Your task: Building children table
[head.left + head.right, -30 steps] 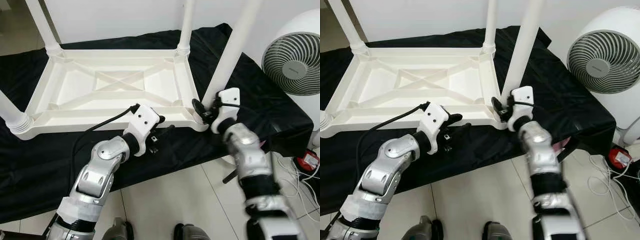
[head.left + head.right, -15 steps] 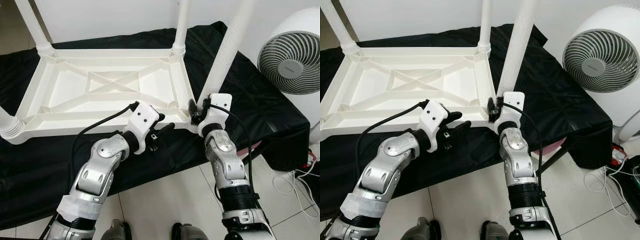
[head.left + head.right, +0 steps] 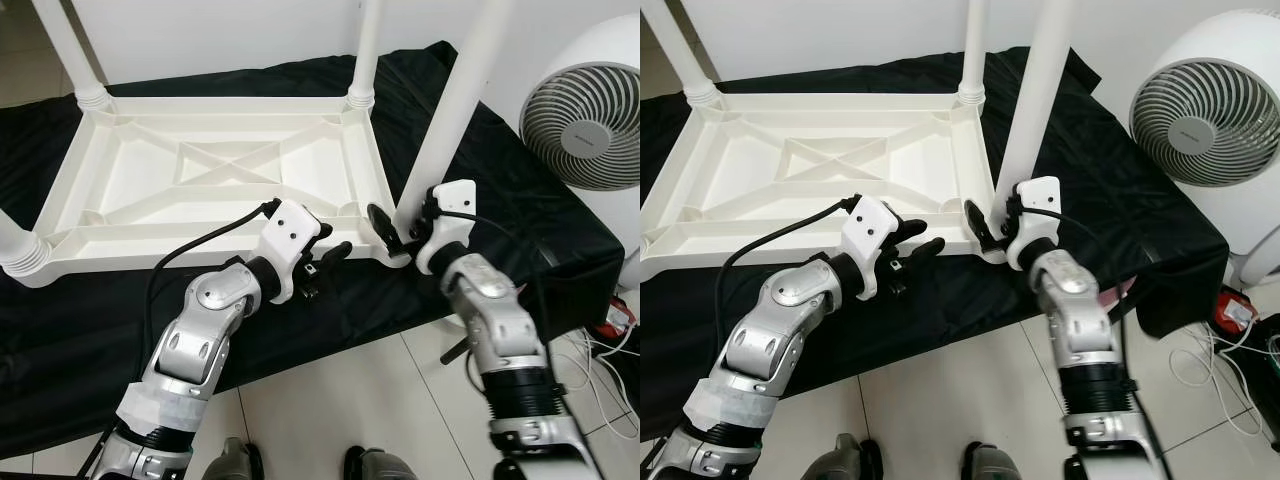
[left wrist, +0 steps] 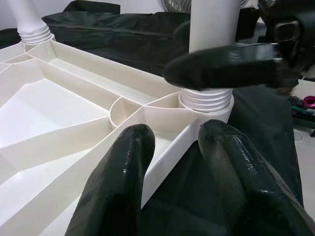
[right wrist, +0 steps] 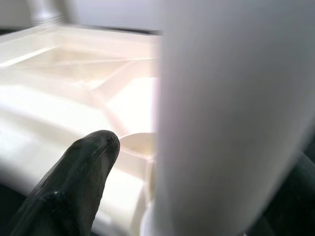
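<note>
While inverted: table [image 3: 215,165] lies top-down on black cloth [image 3: 520,200], legs up.
Right gripper [image 3: 400,222]: at near-right corner, fingers parted around the base of leg [image 3: 450,100]; one finger [image 5: 74,182] on the inner side, the other partly hidden behind the leg; contact cannot be confirmed.
Left gripper [image 3: 322,262]: forearm bent in from the left, fingers [image 4: 123,172] slightly apart, straddling the table's near rim, holding nothing.
Edges: near rim sits close to the cloth's front edge; tiled floor [image 3: 350,400] below.
Room: fan [image 3: 590,120] stands well right of the leg; cables [image 3: 615,320] on floor at right.
</note>
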{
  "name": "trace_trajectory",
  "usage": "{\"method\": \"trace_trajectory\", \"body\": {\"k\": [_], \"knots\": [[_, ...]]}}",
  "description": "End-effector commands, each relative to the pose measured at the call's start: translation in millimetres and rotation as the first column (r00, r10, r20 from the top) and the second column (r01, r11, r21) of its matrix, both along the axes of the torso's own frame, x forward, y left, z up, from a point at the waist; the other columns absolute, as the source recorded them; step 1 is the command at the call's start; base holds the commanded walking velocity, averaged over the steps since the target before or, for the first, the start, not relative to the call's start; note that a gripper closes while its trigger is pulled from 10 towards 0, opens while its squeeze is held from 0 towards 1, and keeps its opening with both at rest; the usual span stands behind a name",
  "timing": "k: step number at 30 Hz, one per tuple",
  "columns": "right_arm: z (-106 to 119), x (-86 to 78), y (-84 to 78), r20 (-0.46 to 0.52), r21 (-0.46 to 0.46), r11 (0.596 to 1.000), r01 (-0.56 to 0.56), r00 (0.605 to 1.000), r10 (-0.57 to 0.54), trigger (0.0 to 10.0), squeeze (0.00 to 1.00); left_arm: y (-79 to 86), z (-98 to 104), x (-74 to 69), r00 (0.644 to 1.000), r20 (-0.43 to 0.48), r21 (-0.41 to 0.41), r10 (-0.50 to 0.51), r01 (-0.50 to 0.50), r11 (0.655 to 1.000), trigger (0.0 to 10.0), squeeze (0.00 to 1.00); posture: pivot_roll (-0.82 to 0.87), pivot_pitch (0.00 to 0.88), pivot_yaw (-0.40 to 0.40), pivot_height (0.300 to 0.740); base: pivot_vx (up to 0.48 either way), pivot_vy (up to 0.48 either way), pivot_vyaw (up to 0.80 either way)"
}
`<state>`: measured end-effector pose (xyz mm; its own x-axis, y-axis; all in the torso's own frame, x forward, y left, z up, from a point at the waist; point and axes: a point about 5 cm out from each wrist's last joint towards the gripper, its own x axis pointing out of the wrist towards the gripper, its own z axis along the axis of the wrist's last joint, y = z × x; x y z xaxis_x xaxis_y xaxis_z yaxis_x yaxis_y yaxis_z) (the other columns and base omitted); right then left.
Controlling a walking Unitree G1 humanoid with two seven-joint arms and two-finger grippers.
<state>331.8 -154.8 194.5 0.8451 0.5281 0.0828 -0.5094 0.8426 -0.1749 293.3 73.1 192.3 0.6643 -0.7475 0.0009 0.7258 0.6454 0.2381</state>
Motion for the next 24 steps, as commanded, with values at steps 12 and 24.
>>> {"method": "trace_trajectory", "body": {"k": [12,24], "knots": [[2,18.4,-19.4,-0.023,-0.268,0.936,-0.228,0.973,0.231,10.0,0.00,-3.6,4,1.1,1.000,0.010,-0.024,0.013,-0.013,1.000,10.0,0.00,-0.07,0.111,0.016,0.740,0.000,0.000,0.00],[-13,25.2,-27.1,-0.080,-0.294,0.920,-0.259,0.966,0.246,0.0,0.00,-3.8,4,-0.3,1.000,0.009,-0.028,0.015,-0.015,1.000,10.0,0.00,-0.07,0.111,0.013,0.740,0.000,0.000,0.00]]}}
